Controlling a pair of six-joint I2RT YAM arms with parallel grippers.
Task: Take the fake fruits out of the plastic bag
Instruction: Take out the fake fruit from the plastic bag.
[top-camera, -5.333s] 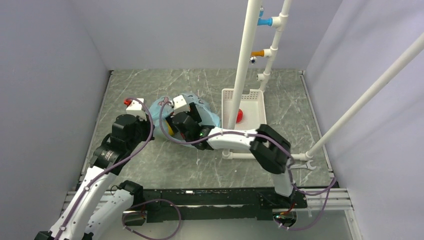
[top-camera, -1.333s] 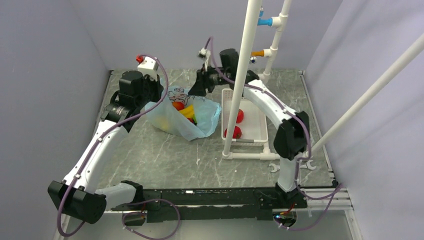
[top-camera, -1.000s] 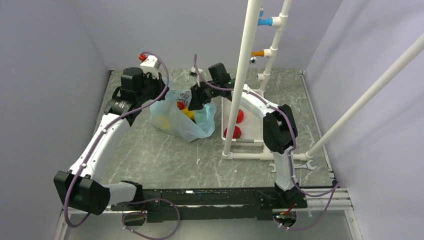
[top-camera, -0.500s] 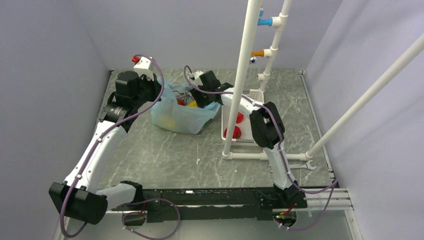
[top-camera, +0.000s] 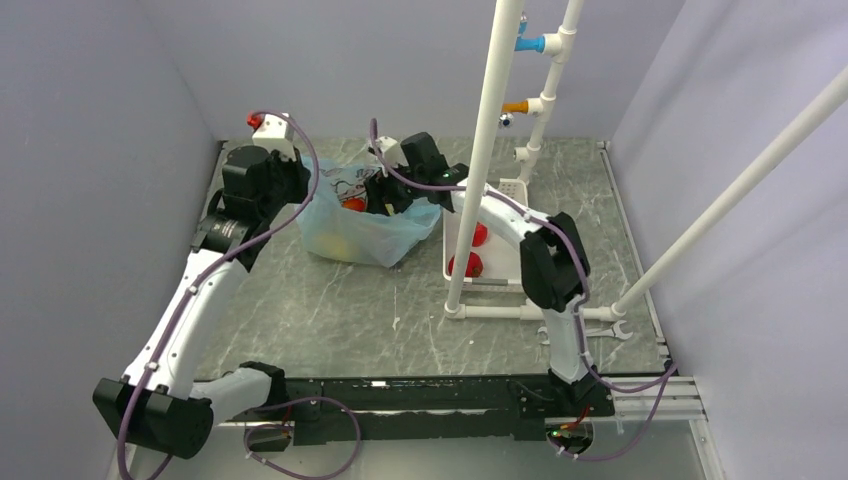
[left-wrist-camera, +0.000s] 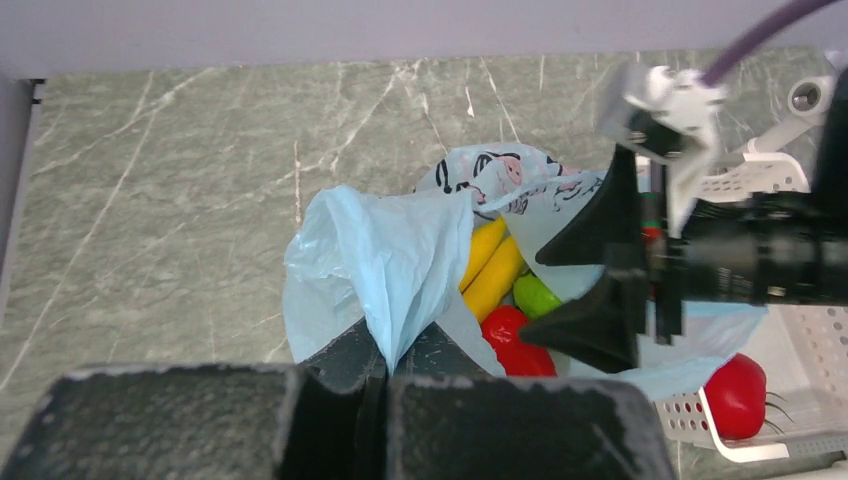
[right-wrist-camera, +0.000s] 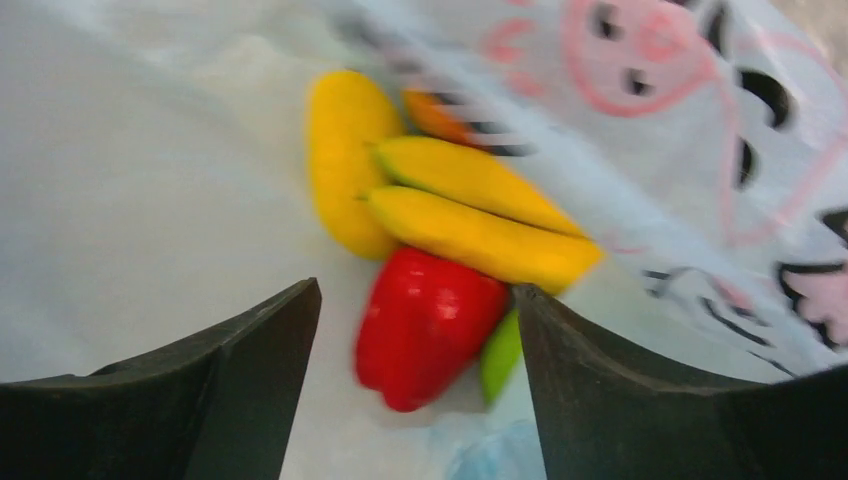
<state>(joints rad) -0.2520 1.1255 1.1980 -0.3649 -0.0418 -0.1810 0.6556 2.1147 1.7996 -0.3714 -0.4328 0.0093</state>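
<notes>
The light-blue plastic bag (top-camera: 355, 235) lies open on the table at the back left. My left gripper (left-wrist-camera: 385, 372) is shut on a fold of its rim and holds it up. Inside lie the fake fruits: yellow bananas (right-wrist-camera: 470, 215), a red pepper (right-wrist-camera: 425, 325) and a green piece (right-wrist-camera: 500, 355). My right gripper (right-wrist-camera: 415, 290) is open in the bag's mouth, its fingers on either side of the red pepper and not touching it. From the left wrist view the right gripper (left-wrist-camera: 590, 285) hovers just right of the pepper (left-wrist-camera: 515, 340).
A white slotted basket (top-camera: 512, 190) stands right of the bag with two red fruits (top-camera: 478, 232) in it. A white pipe frame (top-camera: 480, 150) rises in front of the basket. A wrench (top-camera: 612, 330) lies at the right. Grey walls close in the table.
My right gripper has closed a little and sits slightly higher, in the bag's mouth, over the fruits. The left gripper has kept its hold on the rim and drawn it up and back.
</notes>
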